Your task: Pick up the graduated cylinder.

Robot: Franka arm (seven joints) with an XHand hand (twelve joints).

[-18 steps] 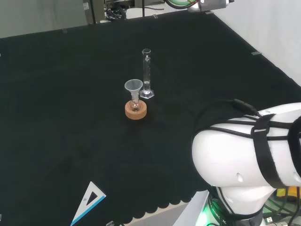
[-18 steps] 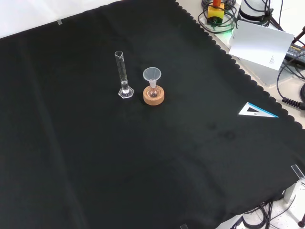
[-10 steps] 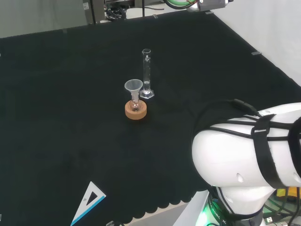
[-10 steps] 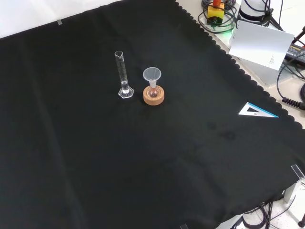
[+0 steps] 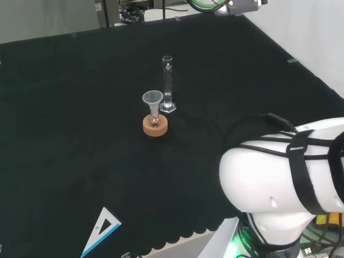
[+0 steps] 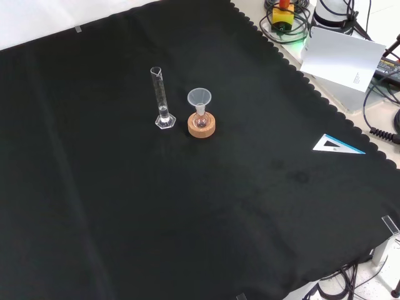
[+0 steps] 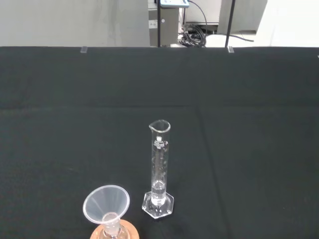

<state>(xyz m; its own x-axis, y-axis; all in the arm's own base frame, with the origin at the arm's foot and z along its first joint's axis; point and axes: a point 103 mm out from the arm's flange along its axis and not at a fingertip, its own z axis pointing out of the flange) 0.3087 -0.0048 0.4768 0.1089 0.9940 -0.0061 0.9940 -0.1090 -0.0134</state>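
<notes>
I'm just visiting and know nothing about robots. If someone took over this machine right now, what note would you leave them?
Hand: none of the views lets me judge its fingers.
Graduated cylinder: stands upright on the black cloth, untouched.
Beside it, apart from it: a funnel sitting in a small flask on a cork ring. In the front view the cylinder is to their left.
Done: nothing yet; the cylinder is not lifted.
Left: bring the hand to the cylinder, grasp it and lift, probably without knocking the funnel.
</notes>
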